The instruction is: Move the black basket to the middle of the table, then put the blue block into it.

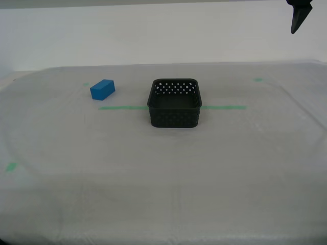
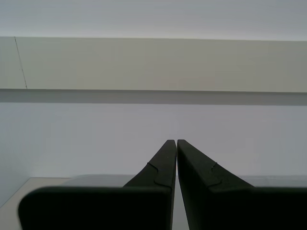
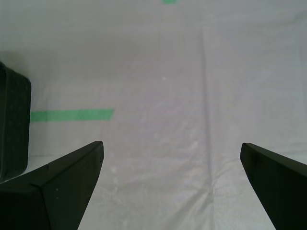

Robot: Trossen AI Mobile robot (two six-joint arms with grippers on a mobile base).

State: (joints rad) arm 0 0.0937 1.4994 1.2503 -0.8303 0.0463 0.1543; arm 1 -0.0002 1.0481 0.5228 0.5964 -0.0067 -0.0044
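Note:
The black basket (image 1: 174, 103) stands upright and empty near the middle of the table (image 1: 163, 168), on the green tape line. The blue block (image 1: 102, 89) lies on the table to the exterior view's left of the basket, apart from it. My first gripper (image 3: 171, 144) is open and empty above bare table; the basket's wall (image 3: 12, 124) shows at the edge of its view. My second gripper (image 2: 176, 141) is shut and empty, pointing at a pale wall. A dark fingertip (image 1: 299, 18) of an arm hangs high at the exterior view's top right, far from both objects.
A green tape line (image 1: 122, 107) runs across the table on both sides of the basket and also shows in the first wrist view (image 3: 72, 115). Small green marks (image 1: 258, 79) sit near the table's corners. A pale wall (image 1: 153, 30) stands behind the table.

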